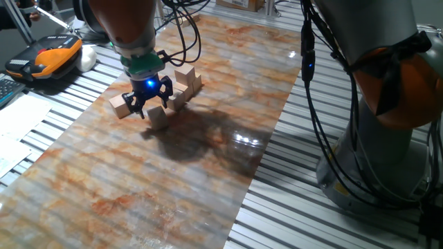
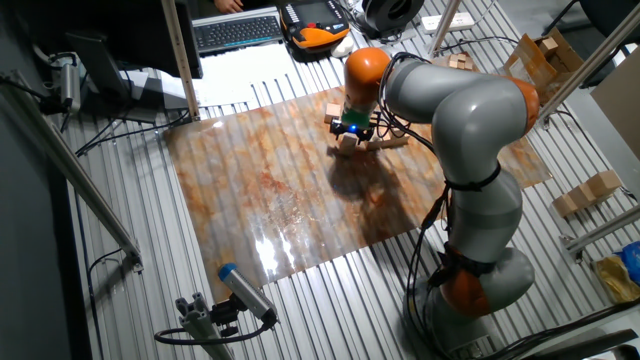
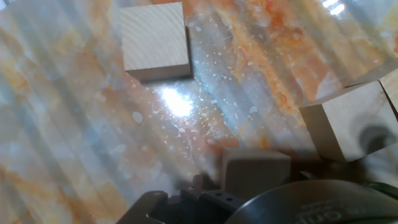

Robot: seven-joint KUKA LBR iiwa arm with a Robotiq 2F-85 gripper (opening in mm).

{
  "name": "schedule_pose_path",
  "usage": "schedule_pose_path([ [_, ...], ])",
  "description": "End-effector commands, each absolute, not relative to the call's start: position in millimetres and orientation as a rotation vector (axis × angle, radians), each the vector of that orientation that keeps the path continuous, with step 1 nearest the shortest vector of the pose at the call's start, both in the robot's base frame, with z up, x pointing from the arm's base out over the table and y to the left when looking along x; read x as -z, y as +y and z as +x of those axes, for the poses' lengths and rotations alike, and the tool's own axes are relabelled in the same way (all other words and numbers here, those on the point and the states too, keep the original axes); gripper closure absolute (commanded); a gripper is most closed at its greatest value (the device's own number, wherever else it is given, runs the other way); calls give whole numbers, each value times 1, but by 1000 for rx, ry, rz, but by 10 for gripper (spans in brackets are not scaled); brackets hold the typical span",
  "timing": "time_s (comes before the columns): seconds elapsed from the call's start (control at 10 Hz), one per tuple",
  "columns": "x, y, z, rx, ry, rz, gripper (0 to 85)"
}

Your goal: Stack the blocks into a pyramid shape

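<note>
Several light tan wooden blocks lie at the far left of the marbled mat (image 1: 208, 180). One block (image 1: 119, 105) sits left of my gripper. One block (image 1: 158, 117) lies just in front of and below it. A cluster of blocks (image 1: 185, 81) stands behind to the right, one resting on others. My gripper (image 1: 147, 107) hovers low over the mat with its fingers spread wide, apparently holding nothing. It also shows in the other fixed view (image 2: 349, 138). The hand view shows one block at the top (image 3: 154, 40), one at the right (image 3: 351, 121) and a blurred near one (image 3: 255, 171).
An orange-and-black device (image 1: 52, 55) and a white object (image 1: 87, 58) lie on the slatted table left of the mat. A keyboard (image 2: 235, 30) is at the far edge. My arm's base (image 1: 374, 104) and hanging cables (image 1: 308, 62) stand to the right. More wooden blocks (image 2: 590, 190) lie off the mat.
</note>
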State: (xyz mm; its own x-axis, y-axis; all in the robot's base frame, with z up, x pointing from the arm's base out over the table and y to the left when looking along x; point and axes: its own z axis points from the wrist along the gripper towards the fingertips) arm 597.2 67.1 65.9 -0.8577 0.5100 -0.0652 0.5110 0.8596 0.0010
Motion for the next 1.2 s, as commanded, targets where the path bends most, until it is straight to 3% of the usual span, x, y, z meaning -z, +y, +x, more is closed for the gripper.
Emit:
schedule_pose_path([
  [0.0,-65,67,598,25,2968,818,170],
  [0.7,-57,67,600,32,2977,813,170],
  [0.8,-56,67,600,31,2978,814,340],
  [1.1,-54,67,600,27,2982,817,340],
])
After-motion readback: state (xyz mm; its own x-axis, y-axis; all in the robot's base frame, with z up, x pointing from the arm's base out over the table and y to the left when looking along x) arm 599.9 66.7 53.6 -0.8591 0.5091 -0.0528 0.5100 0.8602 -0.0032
